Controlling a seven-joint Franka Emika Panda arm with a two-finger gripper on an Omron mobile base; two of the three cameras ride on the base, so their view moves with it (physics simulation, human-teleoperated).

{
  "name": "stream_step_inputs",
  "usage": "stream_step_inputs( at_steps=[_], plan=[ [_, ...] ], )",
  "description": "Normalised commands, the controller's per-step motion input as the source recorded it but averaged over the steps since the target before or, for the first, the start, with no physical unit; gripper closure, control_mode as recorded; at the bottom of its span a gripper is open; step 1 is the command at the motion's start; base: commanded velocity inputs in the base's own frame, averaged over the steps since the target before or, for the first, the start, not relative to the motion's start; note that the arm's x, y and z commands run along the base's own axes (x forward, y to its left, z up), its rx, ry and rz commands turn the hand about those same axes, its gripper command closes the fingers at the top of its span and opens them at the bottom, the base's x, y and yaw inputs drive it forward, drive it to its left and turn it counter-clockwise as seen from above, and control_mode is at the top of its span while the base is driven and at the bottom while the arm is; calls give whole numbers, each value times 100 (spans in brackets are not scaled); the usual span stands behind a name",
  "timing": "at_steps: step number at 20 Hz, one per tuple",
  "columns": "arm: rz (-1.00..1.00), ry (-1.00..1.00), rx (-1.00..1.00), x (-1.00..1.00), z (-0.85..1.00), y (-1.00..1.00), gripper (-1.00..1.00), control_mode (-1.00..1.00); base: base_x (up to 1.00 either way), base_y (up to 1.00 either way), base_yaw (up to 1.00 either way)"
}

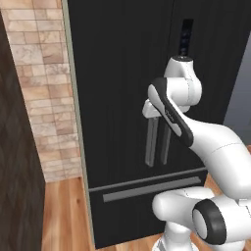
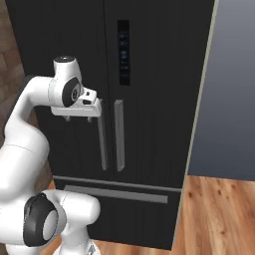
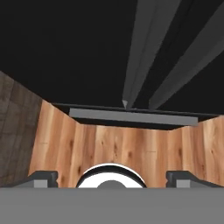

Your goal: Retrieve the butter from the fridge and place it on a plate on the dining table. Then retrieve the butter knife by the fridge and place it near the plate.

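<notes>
Fridge stands closed, both doors black, directly ahead of the gripper, which sits spread at the left door handle. Wood floor lies below; brick wall to its left.

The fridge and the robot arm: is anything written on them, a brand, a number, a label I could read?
No text can be read.
Fridge: the narrow dark panel on its right door carries small bluish marks, too small and blurred to read.
Arm: a thin squiggle on its dark band, perhaps a logo, too small to read.
Bar handles and drawer handle: plain grey, no lettering.
</notes>
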Motion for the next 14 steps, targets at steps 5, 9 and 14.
stream_step_inputs(
  at_steps=[5,9,14],
  plan=[
    [0,0,0,0,0,0,-100,100,-24,-10,-12],
    [0,0,0,0,0,0,-100,100,-1,-32,-4],
    [0,0,0,0,0,0,-100,100,0,-40,-2]
  ],
)
